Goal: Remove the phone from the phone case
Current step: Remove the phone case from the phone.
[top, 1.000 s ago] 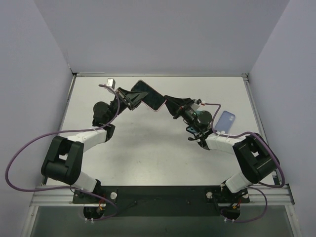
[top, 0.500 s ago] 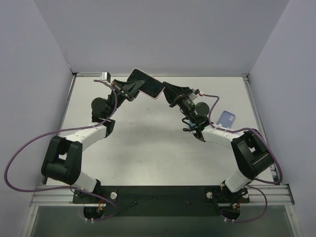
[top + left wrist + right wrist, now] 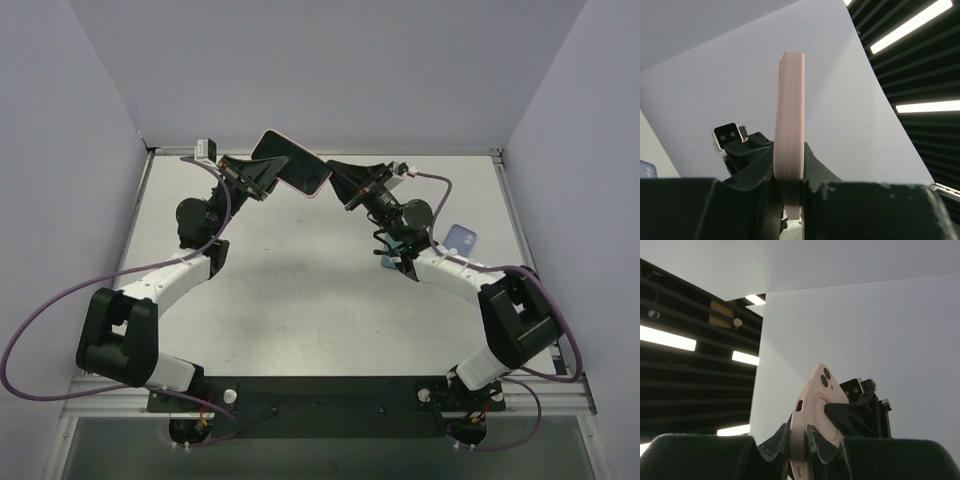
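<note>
1. Counting the scene, you had two grippers, one phone and two blue phone-shaped items (image 3: 459,240).
2. Your left gripper (image 3: 272,178) was clamped on one end of the phone (image 3: 292,163), which sat in its pink case (image 3: 812,410).
3. Your right gripper (image 3: 337,180) was closed tight on the opposite end.
4. The phone hung tilted above the far part of the desk (image 3: 300,290), between both arms.
5. One blue phone-shaped item lay flat on the desk beside your right arm, well apart from the phone.
</note>
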Controlling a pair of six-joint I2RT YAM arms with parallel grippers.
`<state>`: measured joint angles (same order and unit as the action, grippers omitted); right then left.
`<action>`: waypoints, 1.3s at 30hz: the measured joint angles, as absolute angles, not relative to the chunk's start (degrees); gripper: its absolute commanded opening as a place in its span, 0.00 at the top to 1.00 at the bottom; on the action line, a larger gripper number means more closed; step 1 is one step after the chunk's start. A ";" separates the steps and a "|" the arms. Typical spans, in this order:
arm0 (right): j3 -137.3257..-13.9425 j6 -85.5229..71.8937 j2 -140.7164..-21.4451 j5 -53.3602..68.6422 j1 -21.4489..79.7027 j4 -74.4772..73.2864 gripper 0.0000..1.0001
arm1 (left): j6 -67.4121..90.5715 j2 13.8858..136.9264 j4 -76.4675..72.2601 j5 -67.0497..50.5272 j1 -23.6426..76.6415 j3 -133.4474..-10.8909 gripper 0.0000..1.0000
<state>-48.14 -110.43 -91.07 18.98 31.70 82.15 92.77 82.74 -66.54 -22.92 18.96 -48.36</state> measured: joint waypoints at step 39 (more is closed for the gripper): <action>-60.14 -70.06 -87.24 40.64 31.46 43.24 1.00 | 98.00 87.35 -64.14 -22.52 20.08 -47.53 1.00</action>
<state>-60.14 -70.06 -87.24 40.64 31.46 43.24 98.00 87.35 -64.14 -22.52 20.08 -47.53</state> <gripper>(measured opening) 0.111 0.240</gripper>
